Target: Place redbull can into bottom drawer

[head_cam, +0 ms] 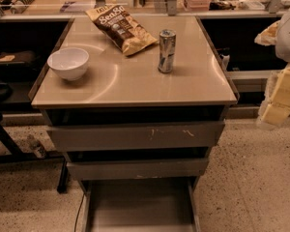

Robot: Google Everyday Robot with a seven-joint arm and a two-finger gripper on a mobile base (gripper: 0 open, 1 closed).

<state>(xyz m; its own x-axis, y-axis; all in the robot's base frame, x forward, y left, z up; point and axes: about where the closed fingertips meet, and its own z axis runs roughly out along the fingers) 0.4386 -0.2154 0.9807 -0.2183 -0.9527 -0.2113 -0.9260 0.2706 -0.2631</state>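
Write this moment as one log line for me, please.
redbull can: upright on tabletop, beside chip bag | bottom drawer: pulled open | gripper: at right edge, away from the can

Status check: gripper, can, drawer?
Gripper at right edge, beside table, apart from can. Can upright on tabletop. Bottom drawer open. Chip bag close behind can.

White bowl (pixel 67 63) and chip bag (pixel 121 28) (lying flat) share the tabletop (pixel 135 88).
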